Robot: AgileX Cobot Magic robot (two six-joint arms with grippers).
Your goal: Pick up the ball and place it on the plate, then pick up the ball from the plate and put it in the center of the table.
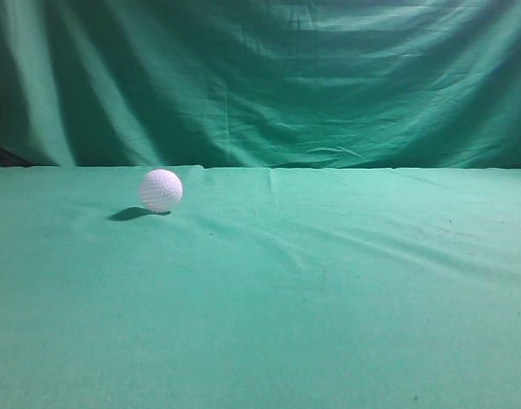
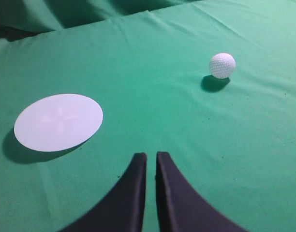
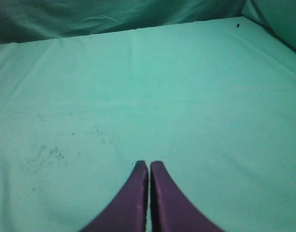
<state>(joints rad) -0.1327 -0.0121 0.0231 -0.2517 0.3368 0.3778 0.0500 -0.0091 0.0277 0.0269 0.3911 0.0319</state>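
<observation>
The white dimpled ball (image 1: 161, 189) rests on the green cloth table (image 1: 329, 298), left of middle near the far edge. In the left wrist view the ball (image 2: 222, 65) lies ahead and to the right, and a flat white round plate (image 2: 58, 121) lies ahead to the left. My left gripper (image 2: 151, 154) is shut and empty, hovering between them, well short of both. My right gripper (image 3: 149, 163) is shut and empty over bare cloth (image 3: 186, 96). Neither gripper nor the plate shows in the exterior view.
A draped green backdrop curtain (image 1: 260, 77) hangs behind the table's far edge. Small dark specks (image 3: 51, 152) mark the cloth in the right wrist view. The table's right edge (image 3: 273, 34) shows at the upper right there.
</observation>
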